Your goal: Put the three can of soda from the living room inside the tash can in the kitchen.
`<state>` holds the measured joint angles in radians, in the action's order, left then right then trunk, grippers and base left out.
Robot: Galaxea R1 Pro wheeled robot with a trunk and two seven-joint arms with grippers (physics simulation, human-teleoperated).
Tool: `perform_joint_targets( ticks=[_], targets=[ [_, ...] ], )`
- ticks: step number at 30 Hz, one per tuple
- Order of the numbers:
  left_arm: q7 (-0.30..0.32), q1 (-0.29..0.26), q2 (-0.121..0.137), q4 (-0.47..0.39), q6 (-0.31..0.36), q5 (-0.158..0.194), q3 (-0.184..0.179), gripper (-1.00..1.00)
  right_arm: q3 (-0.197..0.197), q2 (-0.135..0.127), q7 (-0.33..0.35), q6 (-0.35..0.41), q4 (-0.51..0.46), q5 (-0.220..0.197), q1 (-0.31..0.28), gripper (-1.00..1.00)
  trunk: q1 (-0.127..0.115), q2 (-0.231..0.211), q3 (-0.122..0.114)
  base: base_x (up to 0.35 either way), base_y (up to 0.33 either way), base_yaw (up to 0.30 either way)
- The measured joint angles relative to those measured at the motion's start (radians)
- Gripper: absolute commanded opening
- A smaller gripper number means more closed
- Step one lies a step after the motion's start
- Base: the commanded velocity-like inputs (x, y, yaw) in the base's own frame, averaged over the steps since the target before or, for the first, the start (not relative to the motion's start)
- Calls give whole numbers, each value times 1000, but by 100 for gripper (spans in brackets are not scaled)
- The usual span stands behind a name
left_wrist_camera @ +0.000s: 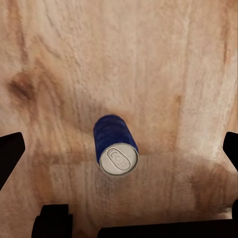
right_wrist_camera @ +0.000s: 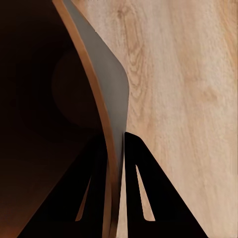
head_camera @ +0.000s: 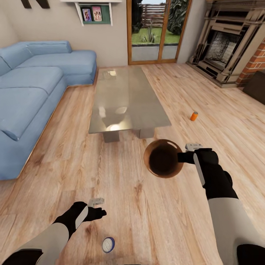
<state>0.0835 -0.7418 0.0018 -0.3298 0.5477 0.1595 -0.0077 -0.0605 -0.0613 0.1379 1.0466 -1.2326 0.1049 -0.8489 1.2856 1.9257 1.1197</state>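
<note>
One orange soda can (head_camera: pixel 194 116) stands on the wood floor to the right of the coffee table. A blue can with a pale grey top (head_camera: pixel 108 244) stands on the floor close in front of me. My left gripper (head_camera: pixel 98 207) hangs open above and just behind it. In the left wrist view the blue can (left_wrist_camera: pixel 115 144) sits between the spread fingers (left_wrist_camera: pixel 10 153), untouched. My right gripper (head_camera: pixel 184 157) is shut on the rim of the copper-brown trash can (head_camera: pixel 162 160), holding it off the floor with its dark inside facing up. In the right wrist view the fingers (right_wrist_camera: pixel 141 188) pinch the trash can's wall (right_wrist_camera: pixel 106 84).
The glass coffee table (head_camera: pixel 125 99) stands ahead in the middle of the room. A blue corner sofa (head_camera: pixel 33 84) runs along the left. The fireplace (head_camera: pixel 228 44) with its brick side is at the far right, and wood-framed glass doors (head_camera: pixel 158 31) are at the back.
</note>
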Motion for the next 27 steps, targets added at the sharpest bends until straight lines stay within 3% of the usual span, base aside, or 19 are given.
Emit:
perform_joint_targets(
  ticks=[7,13,18,23,27],
  targets=[
    [0,0,0,0,0,0,0,100,-9,-12,0,0,24,10,-37,-100,27,49,22,0,0,0],
    [1,0,0,0,0,0,0,100,-22,-13,-1,-1,28,113,-53,-100,50,91,41,0,0,0],
    [1,1,0,0,0,0,0,100,-43,-15,0,1,29,109,-59,-100,69,126,56,0,0,0],
    [1,1,-7,0,2,0,0,100,-52,-16,-1,0,29,182,-79,-100,88,161,72,0,0,0],
    [2,1,-17,0,3,0,0,100,-77,-15,0,1,30,182,-85,-100,104,189,85,0,0,0]
  ],
)
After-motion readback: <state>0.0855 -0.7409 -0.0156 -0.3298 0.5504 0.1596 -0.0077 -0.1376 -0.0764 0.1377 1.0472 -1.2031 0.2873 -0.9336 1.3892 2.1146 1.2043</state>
